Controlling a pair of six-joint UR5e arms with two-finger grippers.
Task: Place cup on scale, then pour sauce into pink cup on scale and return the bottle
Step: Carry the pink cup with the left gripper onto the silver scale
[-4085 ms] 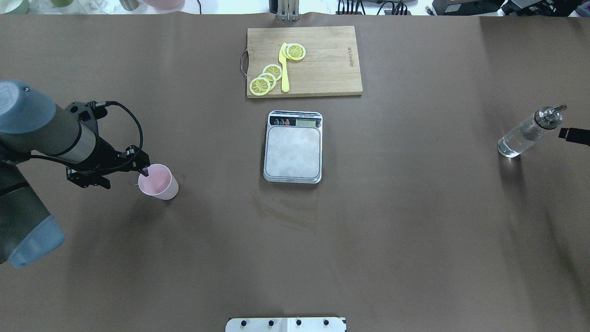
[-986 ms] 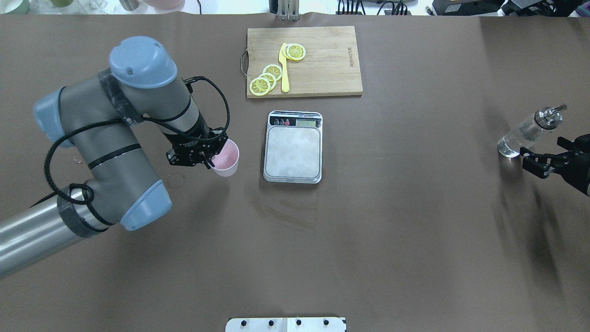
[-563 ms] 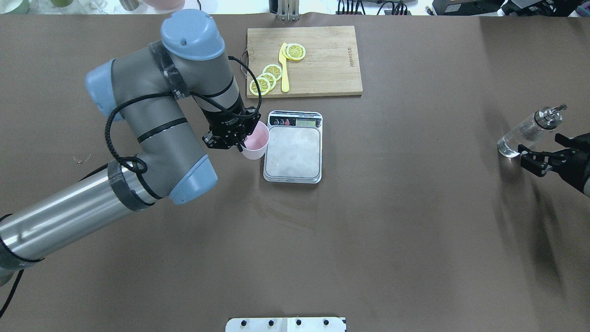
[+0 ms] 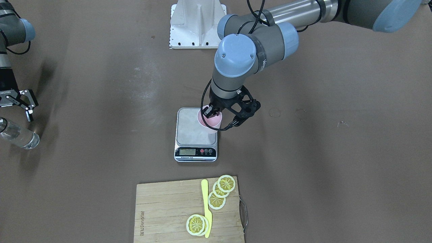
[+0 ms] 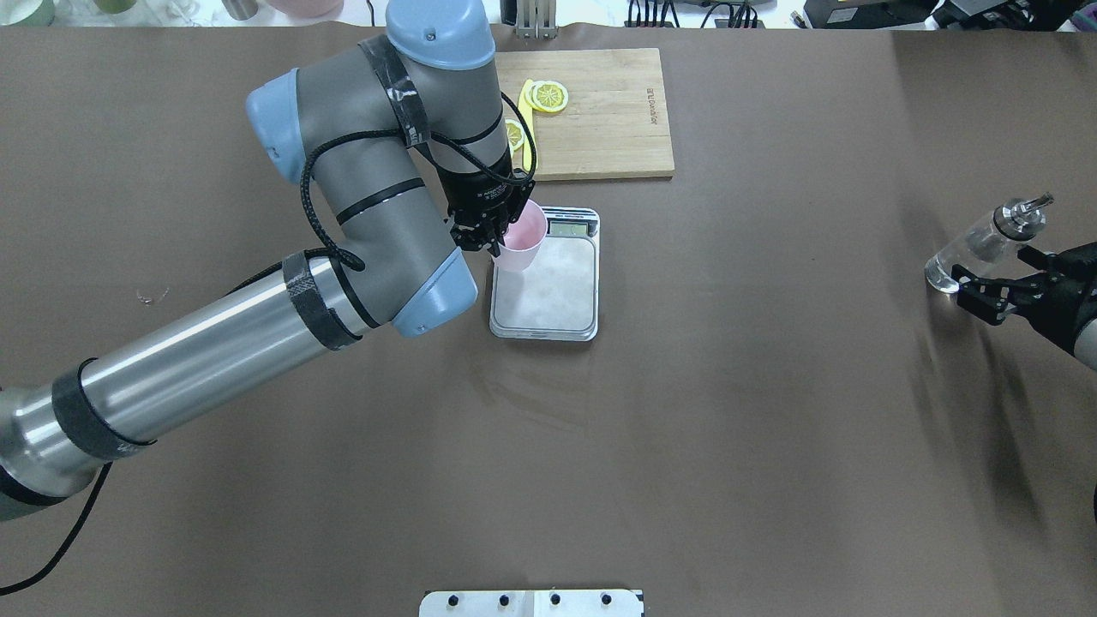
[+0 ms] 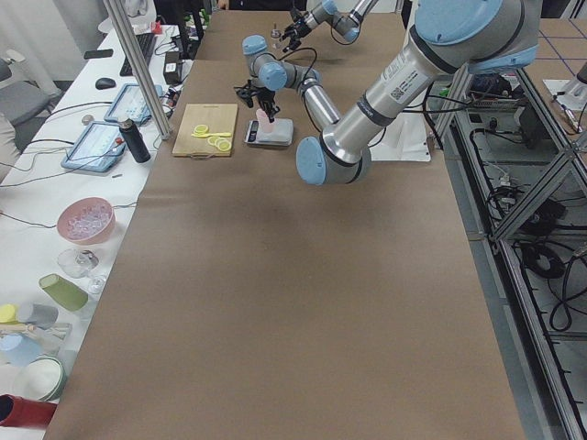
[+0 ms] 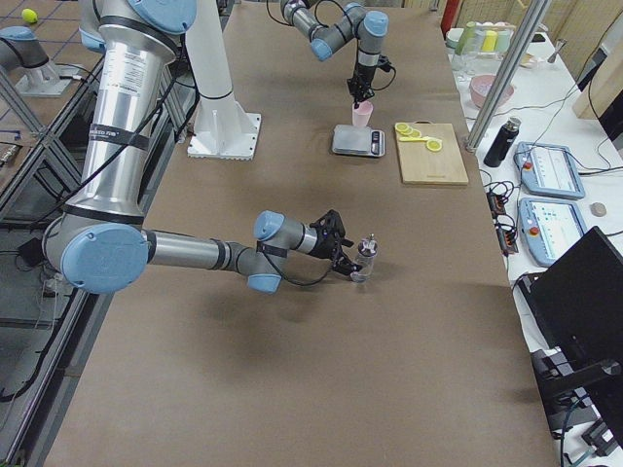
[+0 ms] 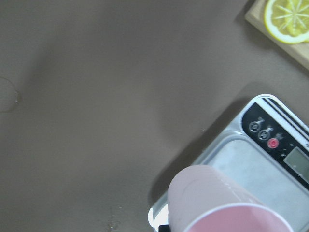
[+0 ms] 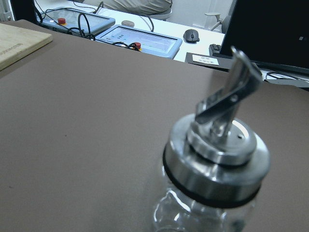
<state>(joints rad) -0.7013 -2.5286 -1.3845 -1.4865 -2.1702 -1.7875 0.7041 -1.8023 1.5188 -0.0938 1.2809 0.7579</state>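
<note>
The left tool [image 5: 494,248] pinches the pink cup [image 5: 523,240] by its rim, over the scale's [image 5: 548,291] rear-left corner. Far right on the desk [image 5: 728,428], the bottle [image 5: 986,240] of clear sauce [image 5: 962,260] stands just beside the spread right tool [image 5: 969,292].

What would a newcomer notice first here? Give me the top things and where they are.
The big grey-and-blue left arm dominates, stretched to the centre of the table, its left gripper pinching the pink cup by its rim over a corner of the kitchen scale. Then the yellow lemon slices on the wooden cutting board beyond the scale, and the clear bottle at the table's right end with the open right gripper beside it.
</note>
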